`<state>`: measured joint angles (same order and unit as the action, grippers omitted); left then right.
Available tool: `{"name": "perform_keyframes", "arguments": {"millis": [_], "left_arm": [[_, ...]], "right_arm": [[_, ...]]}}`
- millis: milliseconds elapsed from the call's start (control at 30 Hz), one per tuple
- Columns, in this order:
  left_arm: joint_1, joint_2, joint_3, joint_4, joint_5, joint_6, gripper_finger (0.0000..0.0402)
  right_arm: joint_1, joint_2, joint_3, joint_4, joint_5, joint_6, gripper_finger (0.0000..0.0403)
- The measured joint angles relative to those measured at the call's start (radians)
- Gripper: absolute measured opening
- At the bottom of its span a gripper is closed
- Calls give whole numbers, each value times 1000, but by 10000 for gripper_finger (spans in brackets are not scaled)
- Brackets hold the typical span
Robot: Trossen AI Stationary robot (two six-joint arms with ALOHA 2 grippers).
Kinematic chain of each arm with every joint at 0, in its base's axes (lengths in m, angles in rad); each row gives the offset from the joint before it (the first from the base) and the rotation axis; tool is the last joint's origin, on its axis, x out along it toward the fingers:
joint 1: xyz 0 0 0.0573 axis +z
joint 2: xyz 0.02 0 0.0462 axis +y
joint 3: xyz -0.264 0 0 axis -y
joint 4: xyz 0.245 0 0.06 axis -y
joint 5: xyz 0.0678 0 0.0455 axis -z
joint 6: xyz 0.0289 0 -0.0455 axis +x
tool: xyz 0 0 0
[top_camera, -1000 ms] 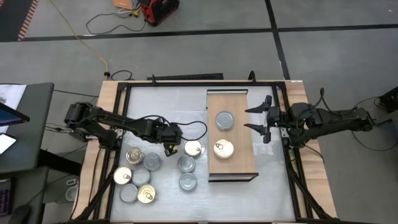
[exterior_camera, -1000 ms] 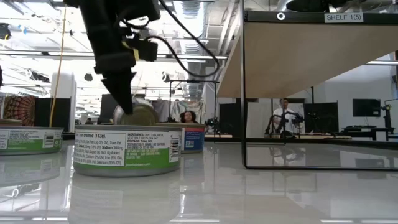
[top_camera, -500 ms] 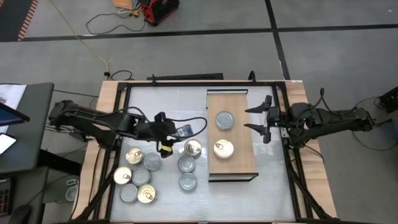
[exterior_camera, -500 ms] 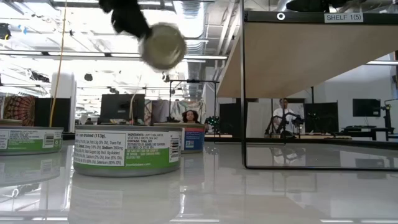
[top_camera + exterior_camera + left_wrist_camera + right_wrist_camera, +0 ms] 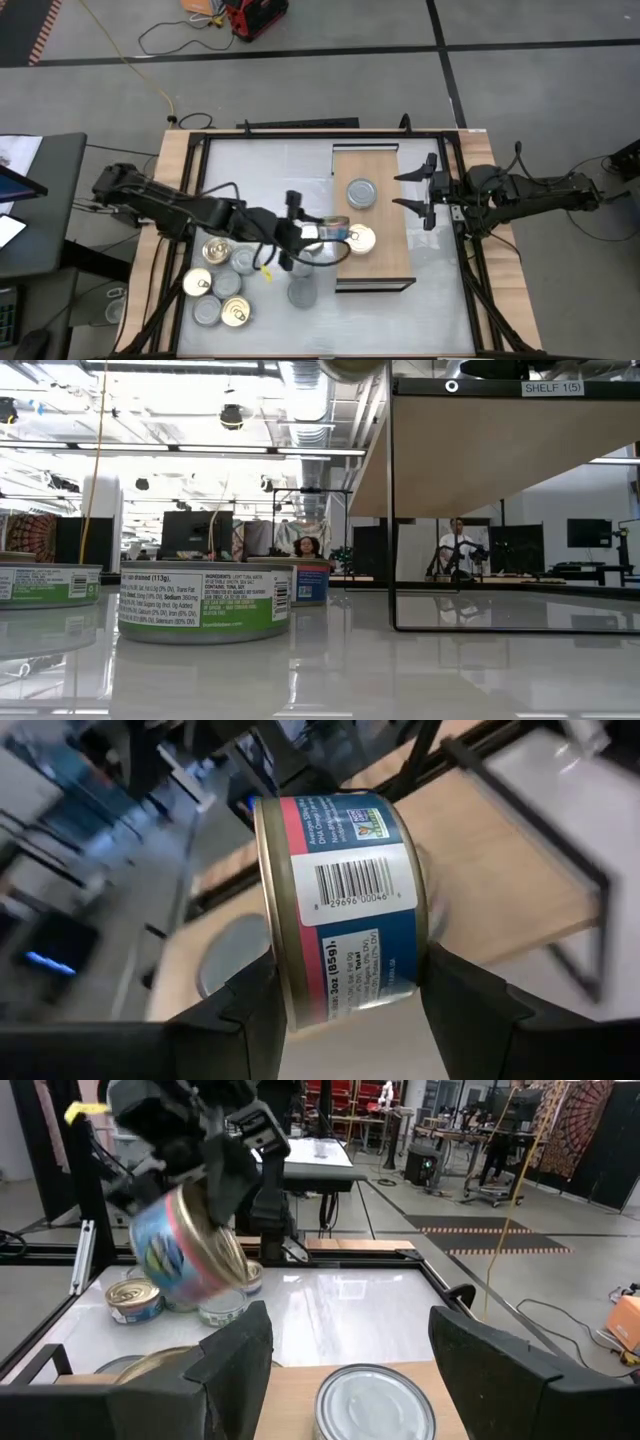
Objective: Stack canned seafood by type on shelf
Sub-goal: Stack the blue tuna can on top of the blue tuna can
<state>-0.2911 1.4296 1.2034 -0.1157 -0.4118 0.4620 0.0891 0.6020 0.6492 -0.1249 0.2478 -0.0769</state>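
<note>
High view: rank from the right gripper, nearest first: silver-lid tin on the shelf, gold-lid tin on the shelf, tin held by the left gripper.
From the right gripper, at the shelf's right edge:
1. Silver-lid tin, on the shelf's far half, straight across from the gripper.
2. Gold-lid tin, at mid-shelf, toward its left edge.
3. Blue-label tin, gripped on its side by the left gripper, over the shelf's left edge.

The high view looks straight down on the whole table (image 5: 300, 160). The low view sits at table height, very near a green-label tin (image 5: 205, 603), facing the room. Each wrist view looks forward; both share the blue-label tin (image 5: 345, 900) and the shelf (image 5: 300, 1380).
</note>
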Motion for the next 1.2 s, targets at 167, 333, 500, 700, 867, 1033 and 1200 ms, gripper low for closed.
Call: {"name": "perform_keyframes", "arguments": {"millis": [167,333,500,700,867,1033,1200], "left_arm": [[20,61,0,151,39,131,192],[72,80,0,194,75,145,193],[87,78,0,237,138,152,193],[86,125,8,291,141,187,194],[72,217,98,246,79,246,194],[59,279,200,109,-14,287,194],[55,304,235,23,-64,302,194]], "right_arm": [[0,0,0,0,0,-1,295],[0,0,0,-2,0,-3,295],[0,0,0,-2,0,-11,295],[0,0,0,6,0,-22,295],[0,0,0,8,0,-21,295],[0,-1,0,-9,0,-19,295],[0,-1,0,-13,0,-19,295]]}}
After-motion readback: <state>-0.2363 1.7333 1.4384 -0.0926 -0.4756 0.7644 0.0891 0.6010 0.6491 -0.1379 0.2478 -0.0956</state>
